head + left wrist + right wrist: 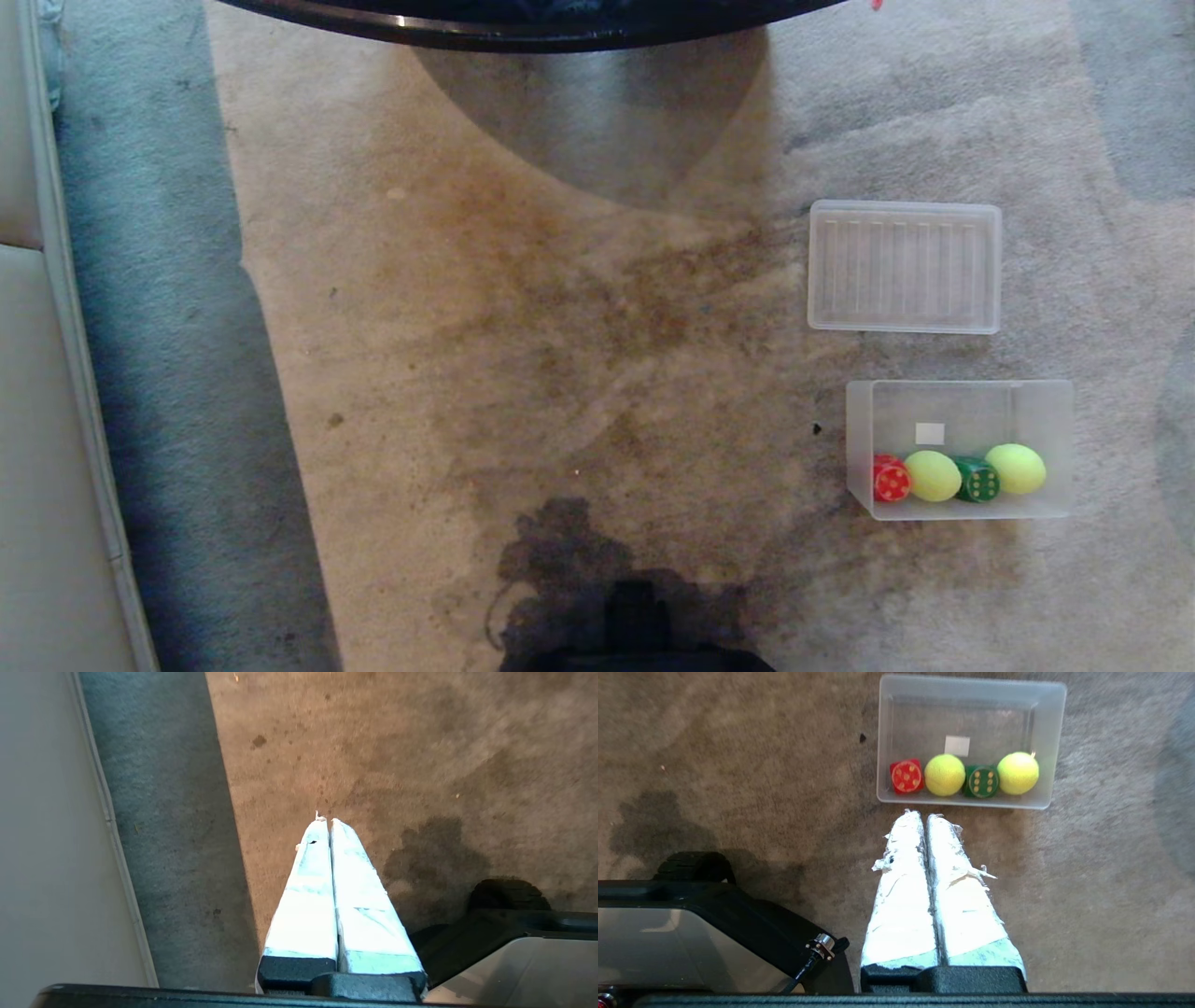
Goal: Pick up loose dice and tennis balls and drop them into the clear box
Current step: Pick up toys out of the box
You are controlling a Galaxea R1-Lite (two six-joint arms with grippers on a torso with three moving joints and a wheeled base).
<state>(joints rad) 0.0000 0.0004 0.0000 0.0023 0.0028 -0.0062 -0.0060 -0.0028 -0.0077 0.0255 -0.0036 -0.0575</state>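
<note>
Right gripper: we see its taped fingers pressed together on nothing, hanging over bare carpet just short of the clear box's near wall.
Left gripper: fingers together too, holding nothing, parked over the carpet near the pale sofa edge.
Carpet: we find no loose die or ball on any stretch of it that shows, so we judge the gathering done, or nearly so.
Clear box: it stands open on the carpet to our right, near side toward us.
Lid: it lies flat just beyond the box, apart from it; the task does not ask for it.
Tennis balls: both inside, against the near wall.
Dice: a red die in the near left corner and a green die between the two balls.
Doing it well: we would scan the hidden floor beside the base before stopping, and keep both grippers clear of the box wall so nothing tips out.
</note>
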